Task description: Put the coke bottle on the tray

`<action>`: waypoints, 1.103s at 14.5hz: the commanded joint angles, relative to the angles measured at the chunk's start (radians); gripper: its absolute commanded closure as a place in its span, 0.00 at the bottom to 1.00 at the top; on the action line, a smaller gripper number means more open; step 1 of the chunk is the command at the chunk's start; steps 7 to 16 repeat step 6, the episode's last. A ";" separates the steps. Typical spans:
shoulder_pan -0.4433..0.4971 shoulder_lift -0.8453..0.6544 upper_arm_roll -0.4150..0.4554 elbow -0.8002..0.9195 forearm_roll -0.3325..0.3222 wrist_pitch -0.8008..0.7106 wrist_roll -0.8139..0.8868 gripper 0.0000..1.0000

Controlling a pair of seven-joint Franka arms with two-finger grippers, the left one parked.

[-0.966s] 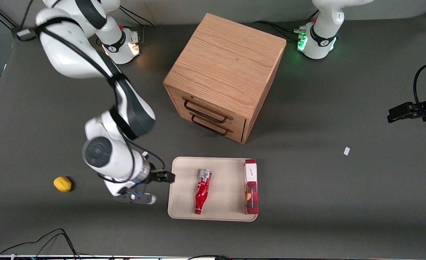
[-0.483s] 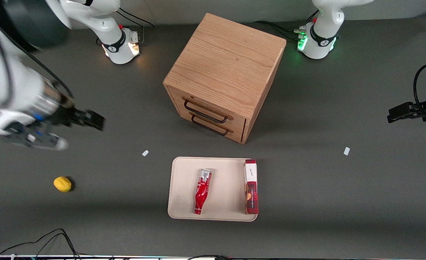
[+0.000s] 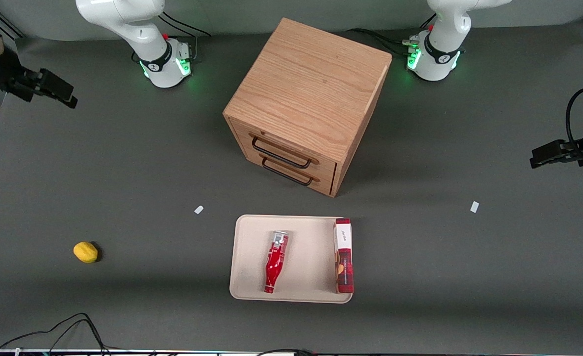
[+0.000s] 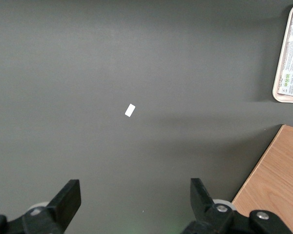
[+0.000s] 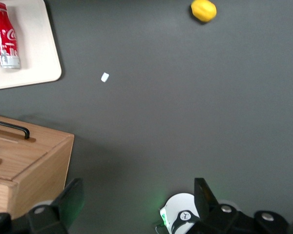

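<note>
The red coke bottle (image 3: 275, 262) lies on its side on the beige tray (image 3: 251, 257), silvery end toward the wooden cabinet, neck toward the front camera. It also shows in the right wrist view (image 5: 5, 34) on the tray (image 5: 34, 58). My right gripper (image 3: 54, 91) is high above the table at the working arm's end, far from the tray, farther from the front camera than the lemon. Its fingers (image 5: 71, 200) stand wide apart with nothing between them.
A red plaid box (image 3: 344, 257) lies on the tray beside the bottle. A wooden two-drawer cabinet (image 3: 306, 99) stands mid-table. A yellow lemon (image 3: 85, 251) lies toward the working arm's end. Small white scraps (image 3: 199, 209) (image 3: 474, 206) lie on the table.
My right gripper has pulled away from the tray's edge, rising and swinging far toward the working arm's end. The bottle stays lying on the tray.
</note>
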 commanded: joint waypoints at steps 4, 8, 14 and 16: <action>0.015 -0.119 -0.011 -0.171 0.026 0.078 -0.051 0.00; 0.014 -0.073 -0.012 -0.127 0.026 0.061 -0.049 0.00; 0.014 -0.073 -0.012 -0.127 0.026 0.061 -0.049 0.00; 0.014 -0.073 -0.012 -0.127 0.026 0.061 -0.049 0.00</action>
